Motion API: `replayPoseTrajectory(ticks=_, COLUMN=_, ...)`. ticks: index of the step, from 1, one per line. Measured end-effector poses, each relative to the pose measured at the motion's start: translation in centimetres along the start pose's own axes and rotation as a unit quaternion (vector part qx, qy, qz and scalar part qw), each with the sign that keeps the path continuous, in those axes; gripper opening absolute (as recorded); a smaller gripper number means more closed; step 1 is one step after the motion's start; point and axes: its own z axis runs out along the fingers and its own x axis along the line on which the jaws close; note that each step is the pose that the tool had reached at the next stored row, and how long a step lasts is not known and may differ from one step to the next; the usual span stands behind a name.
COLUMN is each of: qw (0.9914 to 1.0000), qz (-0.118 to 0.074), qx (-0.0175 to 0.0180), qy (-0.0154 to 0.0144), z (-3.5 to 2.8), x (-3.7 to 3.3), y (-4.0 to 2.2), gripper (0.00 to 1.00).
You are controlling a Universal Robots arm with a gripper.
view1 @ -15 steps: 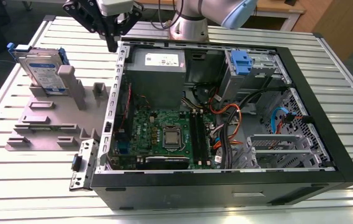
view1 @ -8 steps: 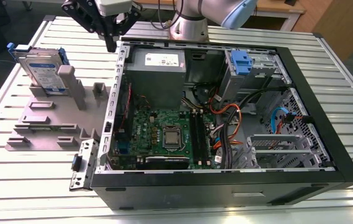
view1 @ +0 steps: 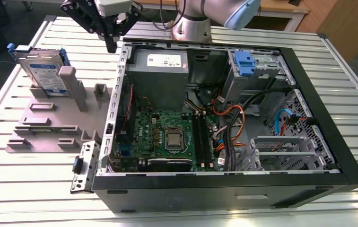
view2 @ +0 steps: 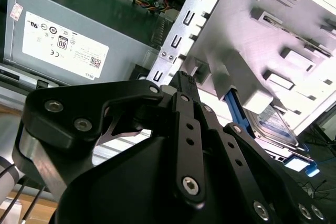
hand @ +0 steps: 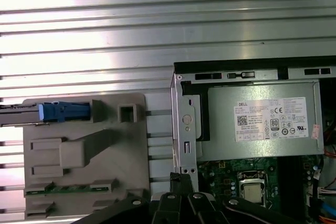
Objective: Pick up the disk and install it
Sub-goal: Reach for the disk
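The disk (view1: 43, 71), silver-grey with a white and blue label and a blue bracket, stands on edge in a grey holder (view1: 52, 118) on the exterior view's left. In the first wrist view the disk (hand: 52, 113) shows edge-on, and the second wrist view catches part of the disk (view2: 273, 121) behind the holder. My gripper (view1: 110, 46) hangs above the rear corner of the open computer case (view1: 229, 182), to the right of the disk and apart from it. Its black fingers (view2: 184, 80) meet at the tips with nothing between them. In the first wrist view the gripper (hand: 181, 178) sits over the case's side wall.
Inside the case lie a grey power supply (view1: 158, 64), a green motherboard (view1: 166, 137), bundled cables (view1: 254, 109) and a metal drive bay with a blue latch (view1: 244, 64). The arm's base (view1: 191, 23) stands behind the case. Everything rests on a ribbed metal table (view1: 33, 189).
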Motion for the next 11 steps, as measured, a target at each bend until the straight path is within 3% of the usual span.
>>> replayPoseTrajectory(ticks=11, qw=1.00000, qz=0.000, qx=0.0001, qy=0.0006, z=0.04, x=0.30, y=-0.02, gripper=0.11)
